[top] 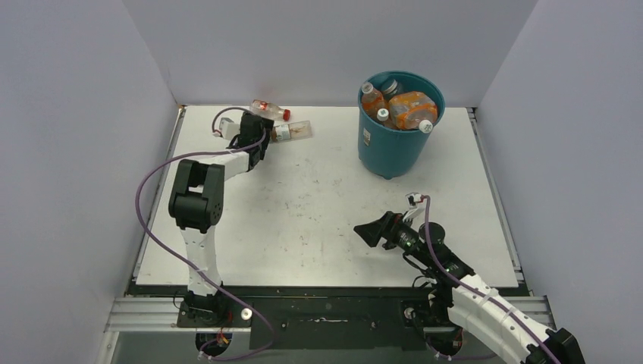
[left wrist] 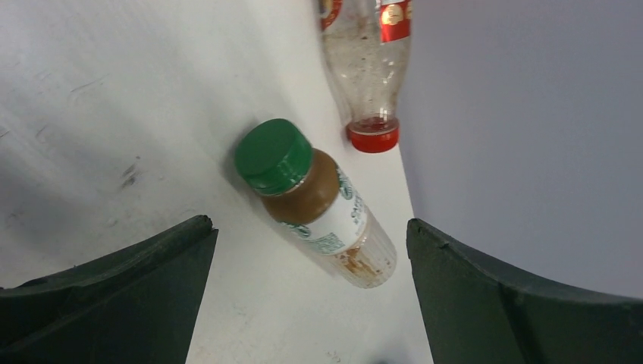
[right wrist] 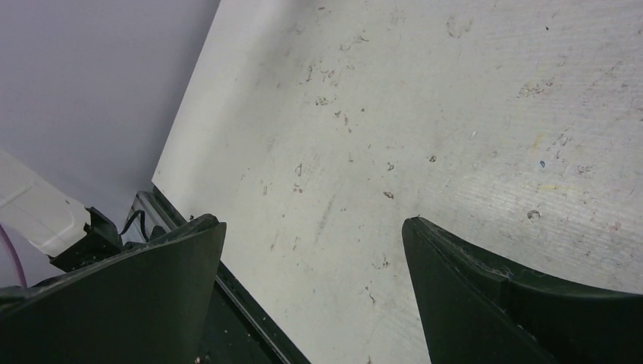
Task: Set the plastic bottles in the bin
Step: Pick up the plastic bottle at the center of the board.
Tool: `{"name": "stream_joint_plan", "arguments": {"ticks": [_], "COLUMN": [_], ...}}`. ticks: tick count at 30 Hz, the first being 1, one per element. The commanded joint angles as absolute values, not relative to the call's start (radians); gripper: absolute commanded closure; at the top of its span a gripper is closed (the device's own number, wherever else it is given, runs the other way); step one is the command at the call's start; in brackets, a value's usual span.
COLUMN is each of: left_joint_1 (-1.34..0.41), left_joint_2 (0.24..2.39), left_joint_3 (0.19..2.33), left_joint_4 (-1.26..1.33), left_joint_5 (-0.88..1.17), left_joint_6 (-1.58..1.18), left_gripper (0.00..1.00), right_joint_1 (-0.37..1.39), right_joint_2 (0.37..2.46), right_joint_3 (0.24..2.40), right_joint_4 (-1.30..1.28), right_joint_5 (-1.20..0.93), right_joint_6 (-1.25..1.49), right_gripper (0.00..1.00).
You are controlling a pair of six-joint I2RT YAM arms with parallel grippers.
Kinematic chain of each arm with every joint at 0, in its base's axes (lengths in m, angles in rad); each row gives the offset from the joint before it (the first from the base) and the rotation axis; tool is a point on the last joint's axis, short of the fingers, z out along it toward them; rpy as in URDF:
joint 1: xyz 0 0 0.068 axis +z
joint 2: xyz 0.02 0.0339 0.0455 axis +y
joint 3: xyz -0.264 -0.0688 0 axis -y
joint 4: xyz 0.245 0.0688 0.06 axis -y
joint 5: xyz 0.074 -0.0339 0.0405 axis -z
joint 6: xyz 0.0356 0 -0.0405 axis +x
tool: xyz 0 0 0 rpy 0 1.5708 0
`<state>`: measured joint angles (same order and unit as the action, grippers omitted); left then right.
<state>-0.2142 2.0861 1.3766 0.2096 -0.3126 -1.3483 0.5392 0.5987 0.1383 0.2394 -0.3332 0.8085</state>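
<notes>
Two plastic bottles lie at the table's back left, by the rear wall. One is clear with a red cap point(top: 269, 109) point(left wrist: 369, 68). The other has a green cap, a white label and brown residue point(top: 292, 131) point(left wrist: 318, 205). My left gripper point(top: 261, 138) point(left wrist: 309, 224) stands open just short of the green-capped bottle, whose base lies between the fingertips without touching them. The teal bin point(top: 390, 148) stands at the back right with several orange-labelled bottles point(top: 409, 108) inside. My right gripper point(top: 371, 231) point(right wrist: 312, 220) is open and empty low over the front right of the table.
White walls close in the table on the left, back and right. The red-capped bottle lies right against the rear wall. A black rail point(right wrist: 250, 318) runs along the table's near edge, under my right gripper.
</notes>
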Motion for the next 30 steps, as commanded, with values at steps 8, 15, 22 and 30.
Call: {"name": "stream_joint_plan", "arguments": {"ticks": [8, 15, 22, 30], "left_joint_1": [-0.211, -0.203, -0.201, -0.193], "left_joint_2": [2.234, 2.3, 2.343, 2.355], "left_joint_3": [1.493, 1.533, 1.526, 1.476], "left_joint_4": [0.163, 0.184, 0.222, 0.307], "left_joint_5": [-0.306, -0.335, -0.349, -0.351], "left_joint_6": [-1.495, -1.575, -1.623, -1.643], "left_gripper": [0.04, 0.13, 0.3, 0.67], "right_joint_1": [0.559, 0.565, 0.571, 0.574], "right_joint_2": [0.693, 0.679, 0.706, 0.711], "right_joint_3": [0.173, 0.173, 0.175, 0.177], "right_joint_4": [0.379, 0.376, 0.381, 0.376], "right_joint_5": [-0.285, -0.271, -0.264, -0.249], "right_joint_6": [0.788, 0.806, 0.808, 0.81], "right_gripper": [0.1, 0.1, 0.1, 0.1]}}
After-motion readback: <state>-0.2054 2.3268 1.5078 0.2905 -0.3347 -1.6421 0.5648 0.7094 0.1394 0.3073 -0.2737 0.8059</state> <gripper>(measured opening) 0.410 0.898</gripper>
